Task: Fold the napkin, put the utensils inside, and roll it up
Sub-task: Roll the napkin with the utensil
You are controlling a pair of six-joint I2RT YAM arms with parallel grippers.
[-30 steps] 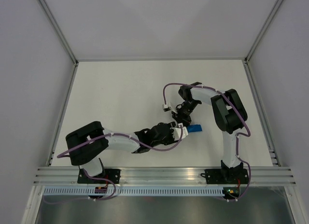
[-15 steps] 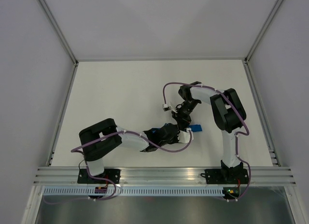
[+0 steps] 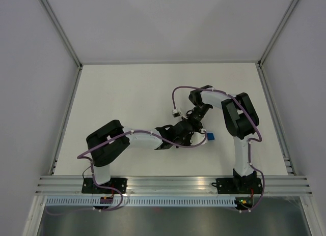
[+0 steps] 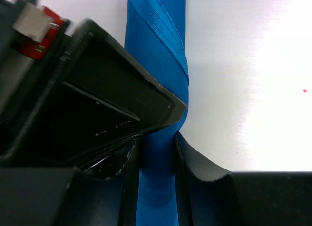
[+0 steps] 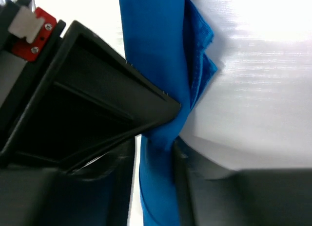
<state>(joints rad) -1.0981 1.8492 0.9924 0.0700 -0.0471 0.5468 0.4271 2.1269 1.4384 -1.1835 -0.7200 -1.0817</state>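
The blue napkin [image 3: 209, 136] is rolled into a tight narrow roll; in the top view only its right end shows beside the two grippers. My left gripper [image 3: 191, 136] is shut on the roll [image 4: 157, 153], which runs up between its fingers. My right gripper [image 3: 195, 125] is opening around the same roll [image 5: 158, 143], whose loose end flares at the top right. The two grippers sit close together over the roll. The utensils are not visible.
The white table [image 3: 127, 98] is ringed by an aluminium frame [image 3: 173, 184] at the near edge and grey walls. Both arms reach to the centre right of the table.
My left arm has swung right and farther in, its gripper moving along the roll toward the right gripper. Less of the blue roll shows now. The right arm has barely moved.
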